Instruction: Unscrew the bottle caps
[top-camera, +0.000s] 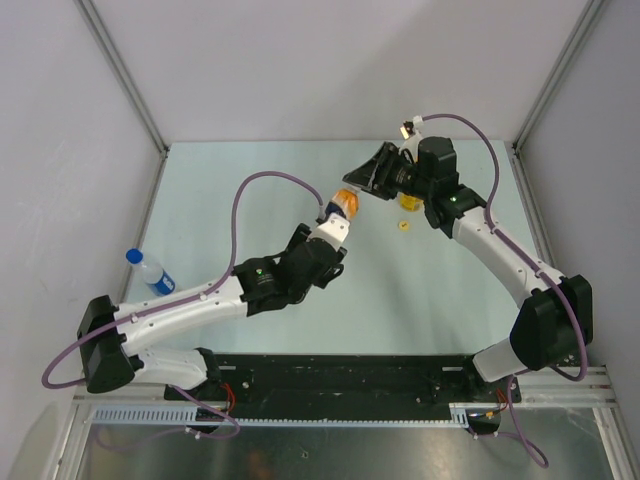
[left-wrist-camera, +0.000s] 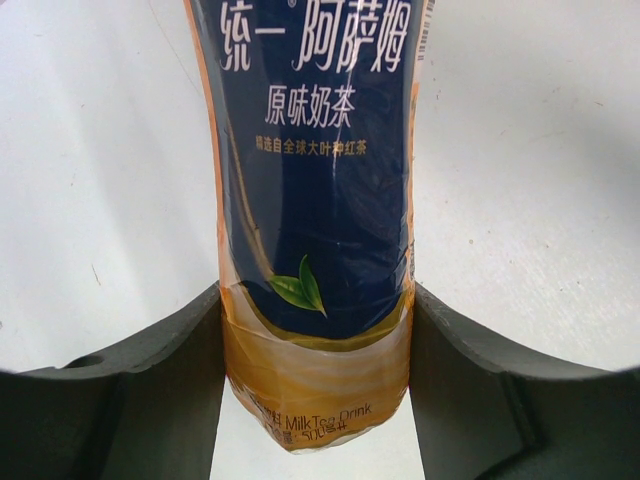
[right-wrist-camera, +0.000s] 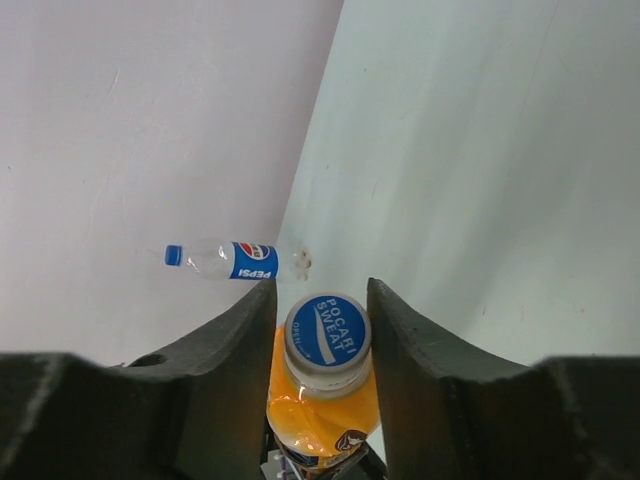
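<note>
Far over on the left of the desk (top-camera: 250, 190), close to the wall, the water bottle (top-camera: 155, 275) stood up by itself. Its little blue cap (top-camera: 133, 256) was on top of it. No hand was near it.

Next came the left arm, which reached out to the middle of the desk. The left hand (left-wrist-camera: 315, 300) was clenched on the short orange bottle (left-wrist-camera: 320, 180). One finger pressed on each side of the bottle, low down, where the dark blue label ends and the orange part shows.

The top of that bottle pointed toward the right arm. On it sat the white cap (right-wrist-camera: 327, 340), which had a blue picture with words on its flat top. The cap was on the bottle.

The right hand (right-wrist-camera: 322, 285) was around this cap, with one finger on each side of it. The fingers (right-wrist-camera: 240, 360) were very close to the cap. I could not tell if they were squeezing it or only just beside it.

A bit more to the right, a small yellow cap (top-camera: 403, 225) lay on the desk by itself, apart from both hands. Just behind it I saw part of the yellow bottle (top-camera: 409, 203). The right arm hid most of it, so I could not see its top.
</note>
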